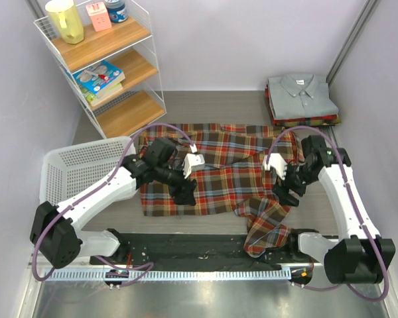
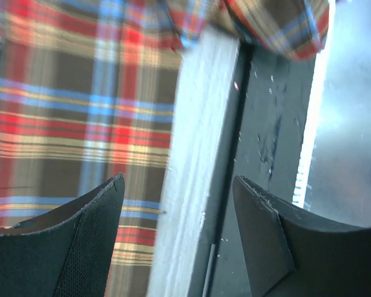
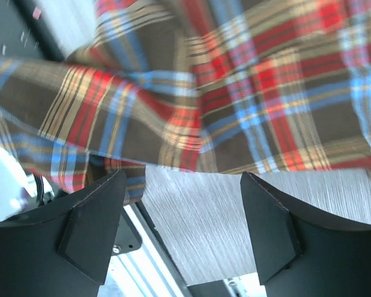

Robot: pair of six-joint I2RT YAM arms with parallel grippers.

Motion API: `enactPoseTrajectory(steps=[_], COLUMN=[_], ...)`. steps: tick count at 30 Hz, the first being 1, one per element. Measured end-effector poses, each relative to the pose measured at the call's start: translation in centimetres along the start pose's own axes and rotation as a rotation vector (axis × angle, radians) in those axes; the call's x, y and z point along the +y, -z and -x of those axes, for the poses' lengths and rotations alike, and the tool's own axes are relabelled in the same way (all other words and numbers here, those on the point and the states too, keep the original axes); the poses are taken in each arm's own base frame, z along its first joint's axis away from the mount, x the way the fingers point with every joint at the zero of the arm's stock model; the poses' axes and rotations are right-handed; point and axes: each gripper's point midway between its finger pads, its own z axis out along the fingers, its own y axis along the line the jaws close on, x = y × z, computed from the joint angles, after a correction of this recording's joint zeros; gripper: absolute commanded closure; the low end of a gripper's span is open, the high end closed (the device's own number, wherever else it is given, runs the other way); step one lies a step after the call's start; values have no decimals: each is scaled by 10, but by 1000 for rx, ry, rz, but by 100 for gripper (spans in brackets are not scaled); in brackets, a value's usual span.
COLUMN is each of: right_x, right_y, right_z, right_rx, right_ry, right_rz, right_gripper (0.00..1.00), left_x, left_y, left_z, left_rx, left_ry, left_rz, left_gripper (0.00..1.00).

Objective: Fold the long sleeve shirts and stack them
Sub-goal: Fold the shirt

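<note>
One plaid shirt (image 1: 232,179); pink carton (image 1: 98,16), print unreadable

The counter (image 1: 205,109) has a matt grey wood-grain finish. The plaid flannel shirt (image 1: 212,175) is soft, matt woven cloth; the grey shirt (image 1: 300,93) at the counter's far right corner looks smoother. The basket (image 1: 79,169) is white perforated plastic. On the left pincer (image 2: 178,179), the fingers (image 2: 80,247) are matt black and finely textured.
</note>
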Motion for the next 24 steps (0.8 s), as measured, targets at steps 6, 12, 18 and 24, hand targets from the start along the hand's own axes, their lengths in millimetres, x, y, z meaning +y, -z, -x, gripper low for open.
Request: enactPoseTrajectory(steps=[6,12,18,24], right_x=[35,64,82,96], right_y=[-19,-42,-56,-61], right_z=[-9,-17,-19,-18], right_rx=[35,111,172,240], right_ry=[258,408,494,585], right_rz=[86,236,361,405], right_gripper=[20,20,26,23], left_x=[5,13,29,70], left_y=[-17,-13,3,25], left_z=[-51,-75,-80,-86], left_rx=[100,131,116,117], left_ry=[71,82,106,265], left_rz=[10,97,208,300], left_gripper=[30,30,29,30])
